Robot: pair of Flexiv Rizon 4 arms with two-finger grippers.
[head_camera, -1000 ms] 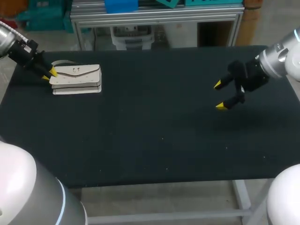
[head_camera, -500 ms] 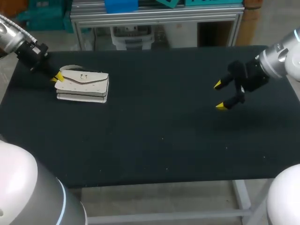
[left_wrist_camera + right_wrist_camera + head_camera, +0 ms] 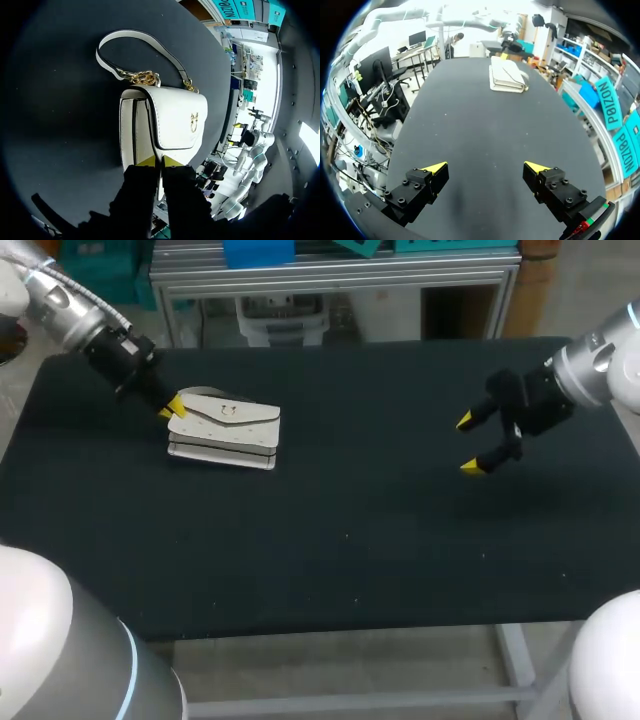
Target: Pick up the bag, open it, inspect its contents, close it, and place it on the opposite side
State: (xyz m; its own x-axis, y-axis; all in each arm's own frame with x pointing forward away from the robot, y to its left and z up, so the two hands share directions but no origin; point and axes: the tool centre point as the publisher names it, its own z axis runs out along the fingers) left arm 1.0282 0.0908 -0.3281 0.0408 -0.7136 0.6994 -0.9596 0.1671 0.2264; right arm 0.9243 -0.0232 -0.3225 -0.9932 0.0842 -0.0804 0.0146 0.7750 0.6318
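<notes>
Yellow fingertips (image 3: 172, 161) of the left gripper (image 3: 156, 161) are standing almost together. They are pinching a thin edge at the near end of the bag (image 3: 175, 117), right where the rim of the flap (image 3: 177, 107) is running down between them. Only a sliver of gap is showing.

Outward from that pinch, the bag is lying flat in the left rear part of the table (image 3: 350, 540). Whether it is resting on the dark surface or just clearing it is hard to tell.

The bag is looking like smooth, stiff white leather or imitation. It is boxy and layered, with its gusseted compartments showing as stacked bands along the side. A small gold clasp (image 3: 193, 120) is sitting on the curved flap. At the far end, gold chain (image 3: 142, 77) links are joining a short white strap (image 3: 135, 42), which is curving loosely over the table.

The right gripper (image 3: 485, 167) is hanging over the right side of the table, well apart from the bag. Its fingers are spread wide and holding nothing.

By my judgement the pick-up step is in hand, with the opening not yet begun, since the flap is lying shut. The next move is likely calling for the bag to be brought within the right arm's reach. The open fingers could then be catching the flap's rim while the left pinch is steadying the body. The slick, rigid flap may be slipping from a shallow hold.
</notes>
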